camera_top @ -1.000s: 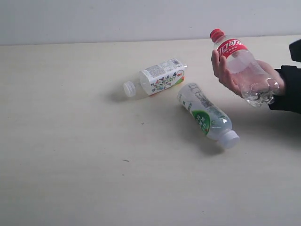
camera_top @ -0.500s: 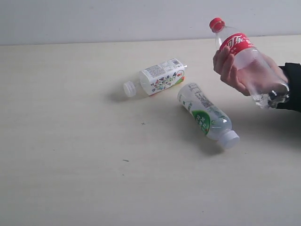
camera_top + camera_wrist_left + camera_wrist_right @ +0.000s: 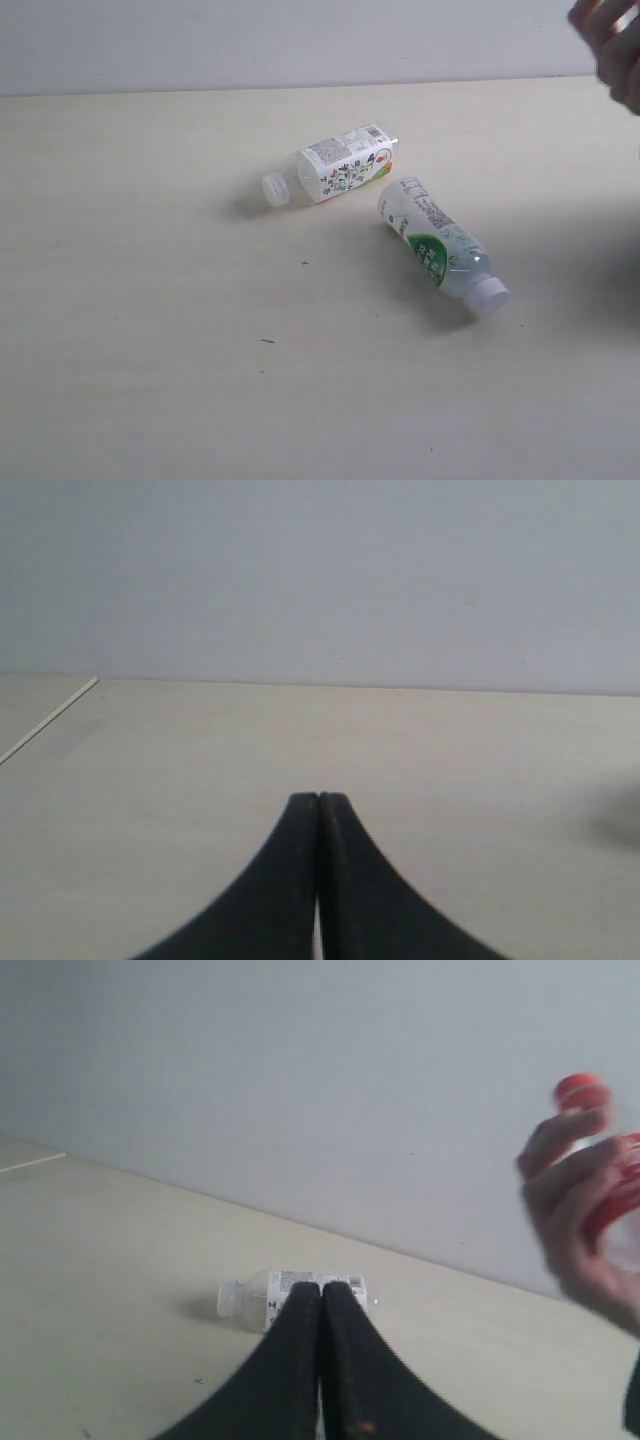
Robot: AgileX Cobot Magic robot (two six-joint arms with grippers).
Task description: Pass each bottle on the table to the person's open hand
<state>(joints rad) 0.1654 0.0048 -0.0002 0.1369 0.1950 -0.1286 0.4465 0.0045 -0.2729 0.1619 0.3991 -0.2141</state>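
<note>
exterior view: two bottles lie on their sides on the counter (image 3: pixel 150 300), near each other but apart; the squarish white-label bottle (image 3: pixel 343 165) is farther back, the green-label bottle (image 3: pixel 440 248) nearer; both look empty, so judged light, thin-walled, smooth, apt to roll or dent; take each across the labelled mid-body with moderate squeeze; left gripper (image 3: pixel 318 798) and right gripper (image 3: pixel 321 1286) are closed on nothing, held level well above the counter; the person's hand (image 3: pixel 570 1210), raised, grips a red-capped bottle (image 3: pixel 580 1090).

the table (image 3: pixel 150 400) looks matt wood-grain, the green-labelled bottle (image 3: pixel 436 246) glossy clear plastic.
</note>
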